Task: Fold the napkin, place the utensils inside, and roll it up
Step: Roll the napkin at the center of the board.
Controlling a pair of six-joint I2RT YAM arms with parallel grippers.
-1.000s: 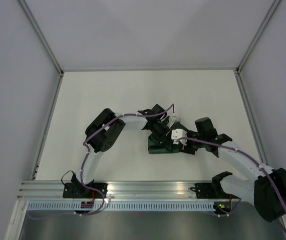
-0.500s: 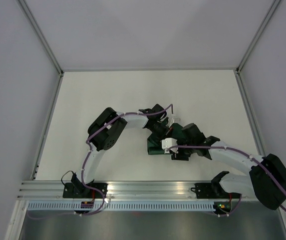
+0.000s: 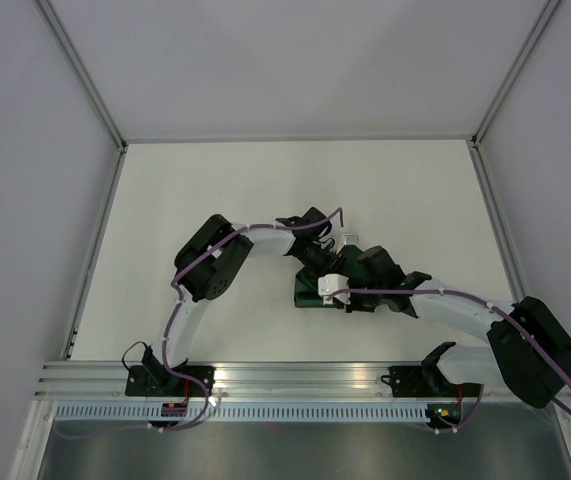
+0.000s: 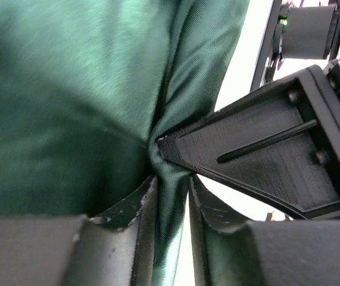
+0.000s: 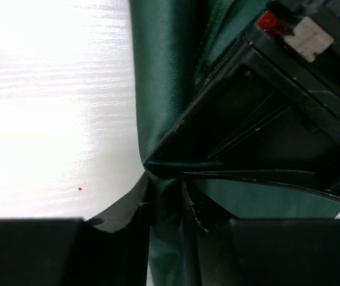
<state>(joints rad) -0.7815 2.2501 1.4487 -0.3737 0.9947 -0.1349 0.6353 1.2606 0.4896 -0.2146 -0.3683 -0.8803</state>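
The dark green napkin lies bunched in a small bundle on the white table, mostly hidden under both wrists. My left gripper comes from the left and is starting to open on a pinched fold of the napkin. My right gripper comes from the right, tip to tip with it, and is shut on the same bunched napkin. The right gripper's black finger shows in the left wrist view. No utensils show in any view.
The white table is walled by grey panels at the left, back and right. An aluminium rail with both arm bases runs along the near edge. The left arm's elbow stands left of the napkin.
My right gripper has come down a little and closed on the napkin beside my left gripper. The left gripper has stayed in place on the cloth.
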